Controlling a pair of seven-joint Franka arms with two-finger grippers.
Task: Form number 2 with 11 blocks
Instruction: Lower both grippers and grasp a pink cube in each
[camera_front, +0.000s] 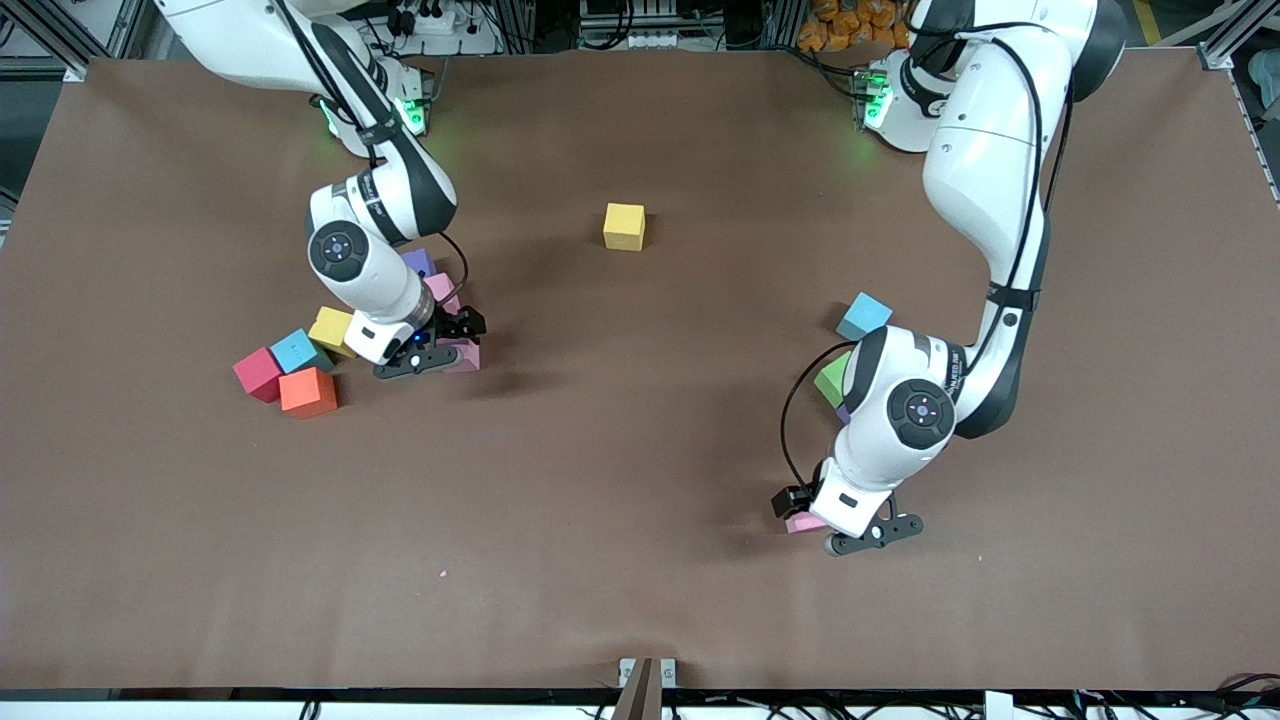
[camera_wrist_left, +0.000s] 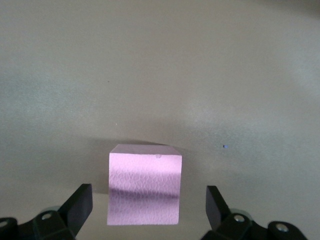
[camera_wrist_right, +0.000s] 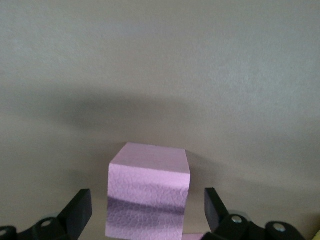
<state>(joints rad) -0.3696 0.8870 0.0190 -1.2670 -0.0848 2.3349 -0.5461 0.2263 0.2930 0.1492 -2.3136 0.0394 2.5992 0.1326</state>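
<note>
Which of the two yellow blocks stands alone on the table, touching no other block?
The yellow block at mid-table, between the two arms' ends. The other yellow block sits in the cluster by the right arm, against a blue block.

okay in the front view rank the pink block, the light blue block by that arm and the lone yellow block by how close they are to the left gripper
1. Pink block: between the open fingers of the left gripper.
2. Light blue block: farther from the camera, beside the left arm.
3. Yellow block: alone near the table's middle, farthest.

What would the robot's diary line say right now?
left gripper: open around pink cube | right gripper: open around another pink cube | number 2: unbuilt
</note>
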